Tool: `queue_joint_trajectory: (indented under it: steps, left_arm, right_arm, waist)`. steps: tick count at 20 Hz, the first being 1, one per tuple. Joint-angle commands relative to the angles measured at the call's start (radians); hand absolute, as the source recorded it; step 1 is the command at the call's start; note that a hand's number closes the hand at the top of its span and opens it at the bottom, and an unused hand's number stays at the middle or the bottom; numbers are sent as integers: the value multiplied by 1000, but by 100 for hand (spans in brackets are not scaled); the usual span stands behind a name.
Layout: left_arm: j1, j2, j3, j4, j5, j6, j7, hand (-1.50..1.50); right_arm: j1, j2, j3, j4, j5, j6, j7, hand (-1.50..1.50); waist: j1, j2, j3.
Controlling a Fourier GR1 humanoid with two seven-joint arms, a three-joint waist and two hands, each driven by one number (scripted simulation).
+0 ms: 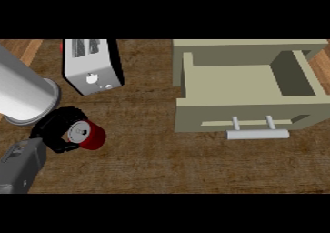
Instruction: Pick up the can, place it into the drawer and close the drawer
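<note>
The red can (92, 136) with a silver top stands on the wooden counter at the left. My left hand (54, 129) is curled round its left side, so part of the can is hidden. A grey forearm (19, 91) runs up to the left edge from that hand. The beige drawer (187, 86) stands pulled open at the right, well apart from the can. Its inside shows nothing in it, and its pale bar handle (257, 134) faces me. My right hand is out of view.
A white toaster (92, 63) stands at the back, just beyond the can. A grey boxy arm part (19, 168) fills the lower left corner. Brown counter (147, 159) lies between the can and the drawer's front.
</note>
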Motion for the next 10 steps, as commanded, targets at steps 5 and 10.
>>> queue_joint_trajectory:
  steps: [5,10]
  left_arm:
    - [11,-162,108,-70,116,245,-80,150]
    - [40,-284,129,-200,155,460,-116,150]
  right_arm:
    - [13,-16,-26,-1,-21,-13,22,-150]
    - [-16,-20,-42,34,8,-34,16,-150]
  waist:
    - [22,-10,3]
    - [53,-20,6]
